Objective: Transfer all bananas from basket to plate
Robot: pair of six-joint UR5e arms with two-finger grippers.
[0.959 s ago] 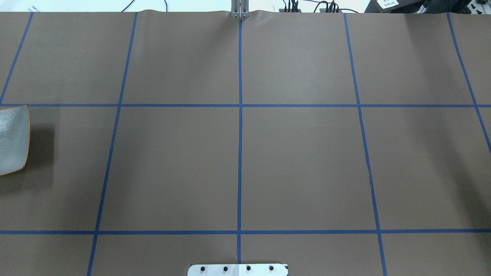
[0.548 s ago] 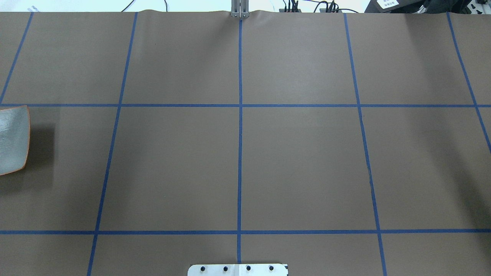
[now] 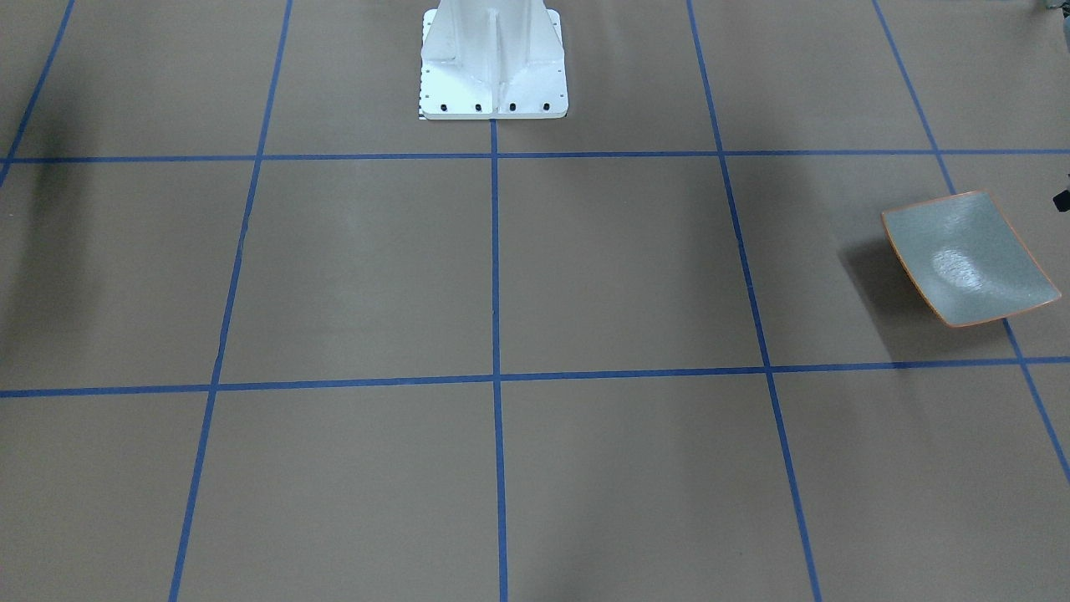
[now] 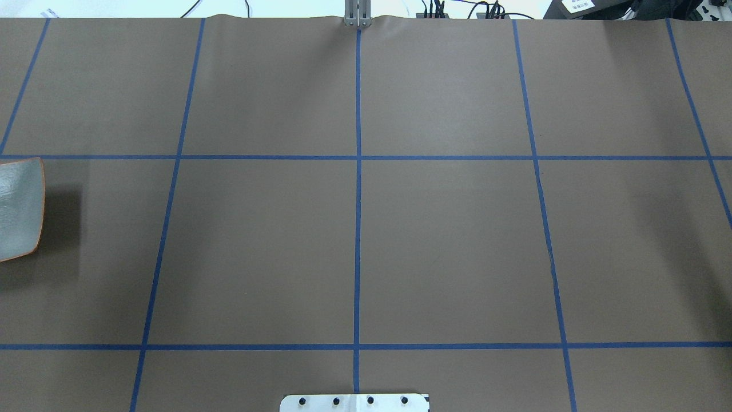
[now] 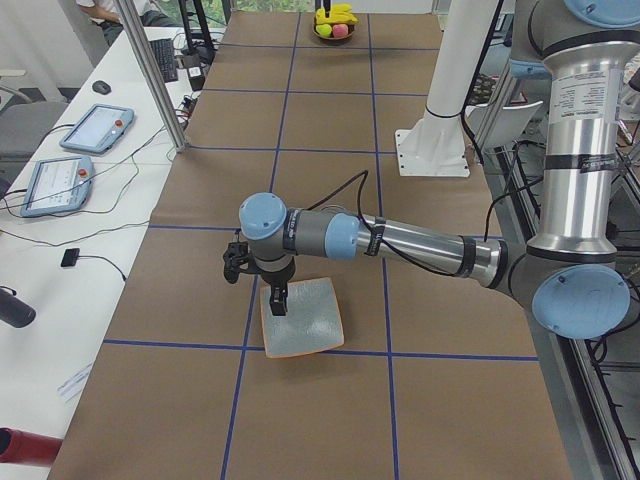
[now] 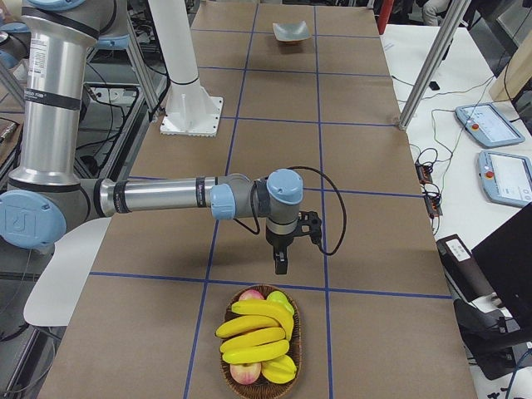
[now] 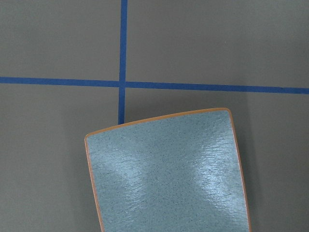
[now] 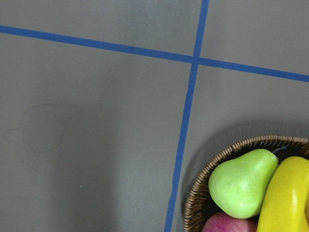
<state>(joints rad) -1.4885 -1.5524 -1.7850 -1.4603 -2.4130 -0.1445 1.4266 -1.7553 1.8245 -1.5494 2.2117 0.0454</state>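
Note:
Four yellow bananas lie in a wicker basket at the table's right end; one banana shows at the right wrist view's edge. My right gripper hangs just short of the basket, pointing down. I cannot tell whether it is open or shut. The grey-green plate with an orange rim sits empty at the table's left end. It also shows at the overhead view's edge, plate, and from the left wrist, plate. My left gripper hovers over the plate's far edge; its state cannot be told.
A green pear and a red apple share the basket with the bananas. The white robot base stands at the table's middle rear. Tablets and cables lie on the side desk beyond the table.
The plate has not moved. My right gripper has shifted a little.

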